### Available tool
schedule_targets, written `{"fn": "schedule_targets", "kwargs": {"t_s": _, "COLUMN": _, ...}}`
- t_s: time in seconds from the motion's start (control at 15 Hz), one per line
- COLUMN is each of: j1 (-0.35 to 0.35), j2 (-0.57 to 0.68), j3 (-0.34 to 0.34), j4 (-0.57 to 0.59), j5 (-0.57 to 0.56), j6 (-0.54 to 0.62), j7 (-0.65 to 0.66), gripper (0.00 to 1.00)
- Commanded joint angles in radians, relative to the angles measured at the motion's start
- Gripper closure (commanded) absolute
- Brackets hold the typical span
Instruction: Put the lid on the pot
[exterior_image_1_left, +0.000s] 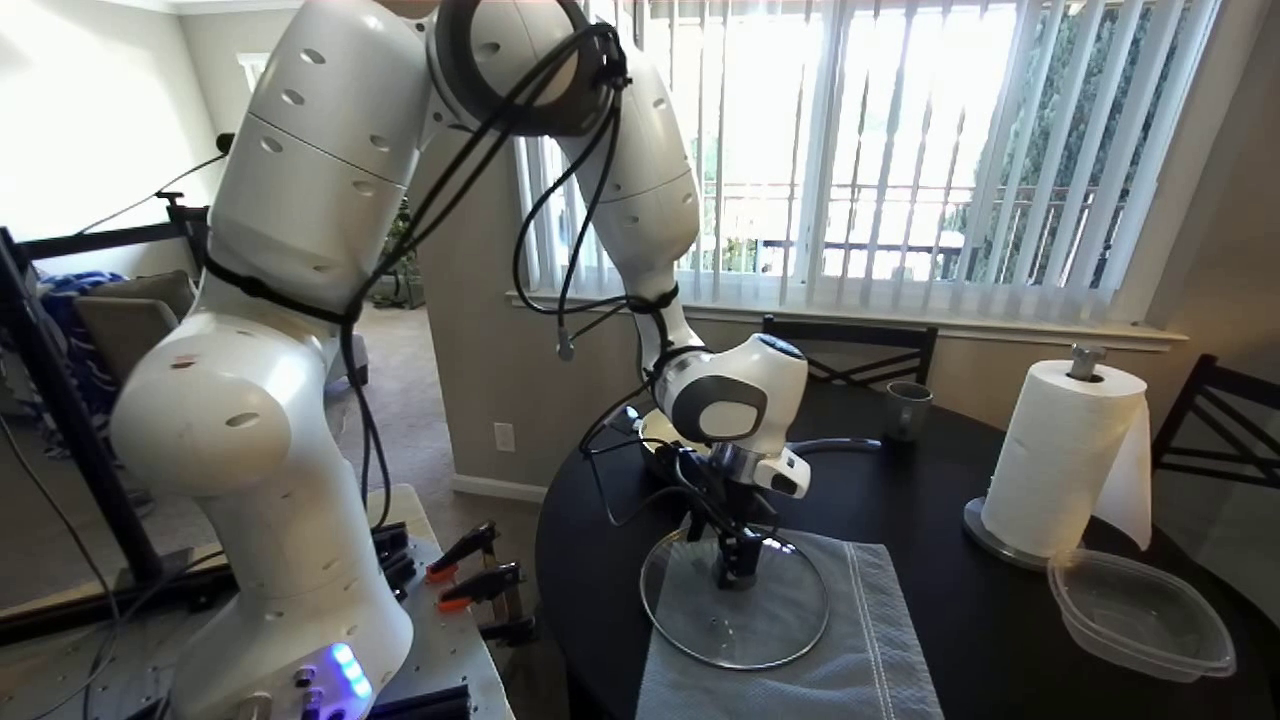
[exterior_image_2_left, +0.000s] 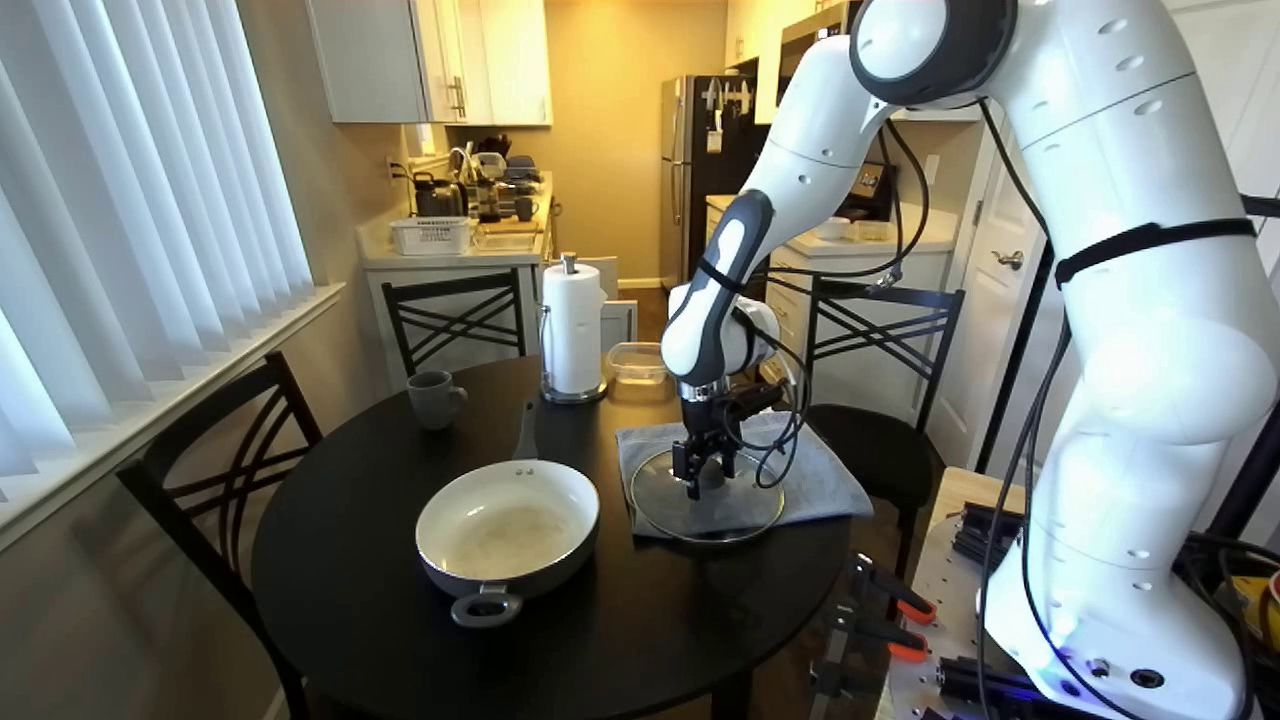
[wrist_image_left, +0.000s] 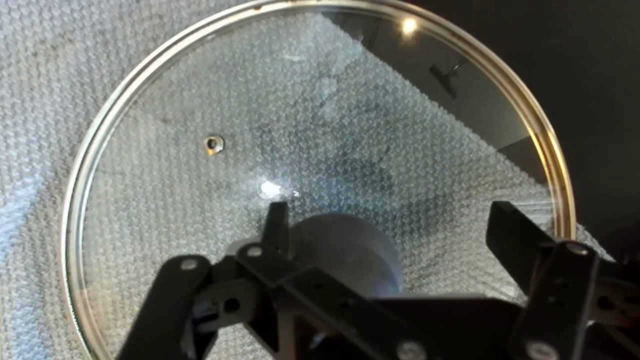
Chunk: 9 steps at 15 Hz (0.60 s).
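In an exterior view the lid (exterior_image_2_left: 725, 512) lies on the cloth (exterior_image_2_left: 830, 485) (its front rim reaching past the cloth's edge), and the cloth on the table (exterior_image_2_left: 660, 610). Left of the lid, near it, sits the pot (exterior_image_2_left: 508, 530). Behind the lid, slightly left, is the container (exterior_image_2_left: 638, 374); behind and more to the lid's left, the paper towel roll (exterior_image_2_left: 572, 335), then the mug (exterior_image_2_left: 430, 402). Over the lid hangs the pincer (exterior_image_2_left: 711, 480), astride the knob (wrist_image_left: 350, 255); contact is hard to tell.

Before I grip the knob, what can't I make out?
Knob: lower part behind the gripper, wrist view.
Lid: lower rim cut off by bottom edge, wrist view.
Pot: partly behind the arm's wrist in an exterior view.
Fingertips: lid contact too small to judge in both exterior views.
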Motion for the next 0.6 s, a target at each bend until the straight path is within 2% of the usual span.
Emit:
{"fn": "schedule_targets", "kwargs": {"t_s": 0.0, "j1": 0.019, "j2": -0.001, "j3": 0.0, "j4": -0.015, "j5": 0.016, "j6": 0.027, "j7": 0.001, "gripper": 0.0}}
{"fn": "schedule_targets", "kwargs": {"t_s": 0.53, "j1": 0.02, "j2": 0.0, "j3": -0.009, "j4": -0.033, "j5": 0.009, "j6": 0.107, "j7": 0.007, "gripper": 0.0}}
